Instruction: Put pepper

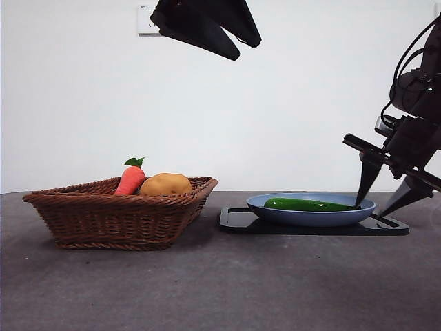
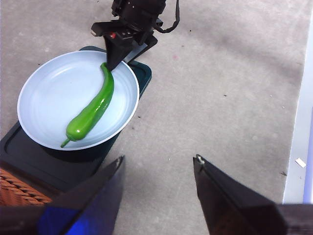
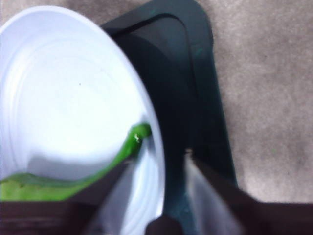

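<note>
The long glossy dark-green pepper [image 1: 306, 205] lies flat in the blue plate [image 1: 310, 219]. It also shows in the left wrist view [image 2: 93, 110] and its thin end in the right wrist view [image 3: 133, 140]. My right gripper [image 1: 375, 207] is open and low at the plate's right edge. One jaw is inside the plate by the pepper's end, the other is outside the rim over the tray. It holds nothing. My left gripper [image 2: 159, 159] is open and empty, high above the table [image 1: 207, 24].
The plate [image 2: 49, 83] stands on a black tray [image 1: 241, 222]. A brown wicker basket [image 1: 117, 217] stands to the left with an orange carrot [image 1: 129, 181] and a yellow-brown potato [image 1: 165, 184] in it. The grey table [image 1: 220, 289] runs to the front.
</note>
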Robot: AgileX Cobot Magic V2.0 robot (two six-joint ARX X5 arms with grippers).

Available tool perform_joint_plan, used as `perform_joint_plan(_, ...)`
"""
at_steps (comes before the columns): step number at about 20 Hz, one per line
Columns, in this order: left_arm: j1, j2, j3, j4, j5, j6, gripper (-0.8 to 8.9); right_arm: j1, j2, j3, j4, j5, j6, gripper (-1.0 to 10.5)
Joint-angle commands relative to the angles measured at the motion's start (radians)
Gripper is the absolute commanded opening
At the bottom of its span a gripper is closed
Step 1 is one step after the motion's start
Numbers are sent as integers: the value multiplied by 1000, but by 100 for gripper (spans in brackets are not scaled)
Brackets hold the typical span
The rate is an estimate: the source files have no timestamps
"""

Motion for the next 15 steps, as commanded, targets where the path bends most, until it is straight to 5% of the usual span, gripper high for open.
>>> perform_joint_plan(1,-5,8,19,3,5,-6,249,-8,2,21,-8,-3,-8,264)
perform_joint_plan(8,-5,8,19,-7,5,-6,249,-7,-296,21,-248,-8,-165,260)
perform_joint_plan(15,-5,8,19,-19,5,-6,243,119,-637,21,-593,-5,-312,256)
